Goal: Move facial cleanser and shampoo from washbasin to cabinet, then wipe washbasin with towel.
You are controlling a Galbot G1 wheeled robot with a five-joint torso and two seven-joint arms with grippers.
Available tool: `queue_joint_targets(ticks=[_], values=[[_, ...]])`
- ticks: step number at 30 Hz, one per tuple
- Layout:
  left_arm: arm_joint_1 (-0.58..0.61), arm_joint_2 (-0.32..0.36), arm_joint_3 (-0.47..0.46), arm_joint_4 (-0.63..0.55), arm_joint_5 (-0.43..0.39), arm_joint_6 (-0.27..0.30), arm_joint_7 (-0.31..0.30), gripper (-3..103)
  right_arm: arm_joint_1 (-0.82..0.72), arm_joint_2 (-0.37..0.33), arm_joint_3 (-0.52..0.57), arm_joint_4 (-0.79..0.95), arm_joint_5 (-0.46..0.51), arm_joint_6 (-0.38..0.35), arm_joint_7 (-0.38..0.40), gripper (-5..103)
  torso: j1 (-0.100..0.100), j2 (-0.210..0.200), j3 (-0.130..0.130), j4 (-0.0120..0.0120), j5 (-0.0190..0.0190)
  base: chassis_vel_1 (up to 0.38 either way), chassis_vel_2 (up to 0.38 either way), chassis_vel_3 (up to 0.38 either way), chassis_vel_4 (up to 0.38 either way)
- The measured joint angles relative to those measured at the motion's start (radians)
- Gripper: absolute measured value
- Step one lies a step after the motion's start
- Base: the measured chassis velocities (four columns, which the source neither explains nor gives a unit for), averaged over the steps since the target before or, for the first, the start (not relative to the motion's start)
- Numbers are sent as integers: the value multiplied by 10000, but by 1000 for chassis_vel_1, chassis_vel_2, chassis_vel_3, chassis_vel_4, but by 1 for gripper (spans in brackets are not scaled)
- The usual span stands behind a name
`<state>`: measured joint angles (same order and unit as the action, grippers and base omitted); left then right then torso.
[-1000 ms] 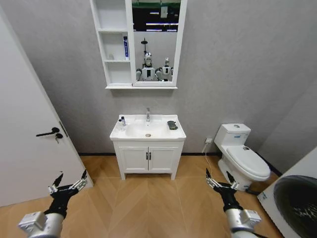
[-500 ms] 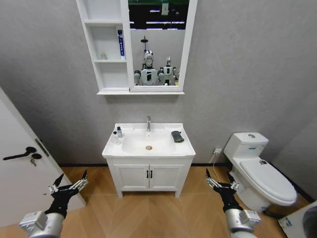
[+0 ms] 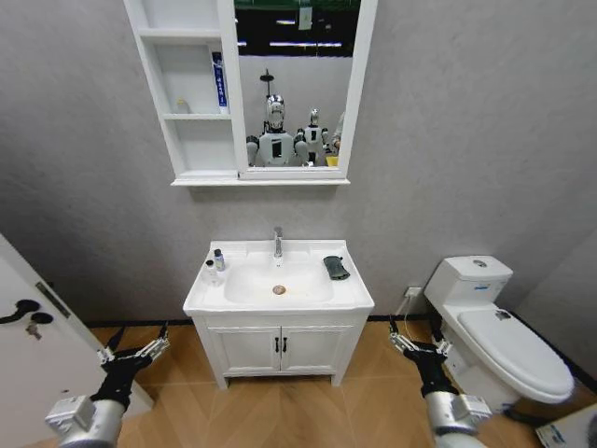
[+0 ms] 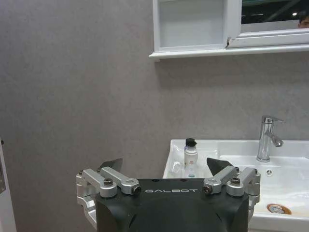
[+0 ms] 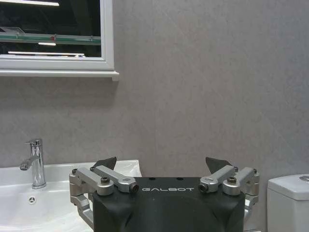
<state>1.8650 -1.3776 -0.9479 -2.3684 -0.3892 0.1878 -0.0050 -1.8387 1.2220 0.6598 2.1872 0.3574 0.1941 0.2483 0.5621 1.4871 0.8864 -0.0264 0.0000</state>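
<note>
Since the earlier frame the whole head view has shifted: the washbasin (image 3: 278, 280) sits larger and lower and the door at left has slid nearly out of frame. I read that as my base closing in, not as anything on the surface moving.

Both arms are low in front of me, over the wooden floor and well short of the vanity. The left end effector (image 3: 131, 351) is released, fingers spread with nothing between them, and the right end effector (image 3: 419, 346) is the same.

On the basin's left rim stand two small bottles close together, a dark-capped bottle (image 3: 219, 259) and a paler one (image 3: 211, 271) just beside it. I can't tell from here which is the cleanser and which the shampoo. The towel (image 3: 336, 268) lies on the right rim, apart from the faucet (image 3: 277, 242). The cabinet (image 3: 191, 89) hangs above, and a blue tube (image 3: 217, 82) already stands on its middle shelf.

The step in hand looks like the approach. To do it well I'd stop square to the basin, close enough that the left arm reaches both the bottles and the shelves without a stretch. The bottles stand so close that I'd come in from the outer side and grip low on one, so the other isn't tipped into the bowl.
</note>
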Motion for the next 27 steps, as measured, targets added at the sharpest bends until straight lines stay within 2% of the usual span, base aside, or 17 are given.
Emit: queue_joint_targets(ticks=[7,12,13,15,23,27], values=[[-141,456,195,283,102,18,23,98,47,-9,-29,-116,22,-5,42,100,13,-5,4,0,-1,-7,7,7,-3],[-168,473,302,368,124,10,47,97,23,-17,-33,-122,12,8,66,100,12,-5,3,0,0,-53,58,71,-61],[-167,505,343,401,134,-20,99,96,18,-8,-34,-122,-46,8,94,100,12,-5,4,2,-1,-82,73,99,-92],[-155,569,376,441,166,-66,118,100,7,4,-34,-122,-86,7,110,100,11,-4,3,0,-1,-105,97,99,-102],[-199,774,499,538,162,-130,107,97,-15,26,-28,-109,-169,7,108,100,21,-10,7,1,0,-147,154,165,-163],[-231,862,615,564,164,-164,104,97,-24,53,-46,-97,-275,270,52,100,21,-11,7,1,1,-143,144,137,-143]])
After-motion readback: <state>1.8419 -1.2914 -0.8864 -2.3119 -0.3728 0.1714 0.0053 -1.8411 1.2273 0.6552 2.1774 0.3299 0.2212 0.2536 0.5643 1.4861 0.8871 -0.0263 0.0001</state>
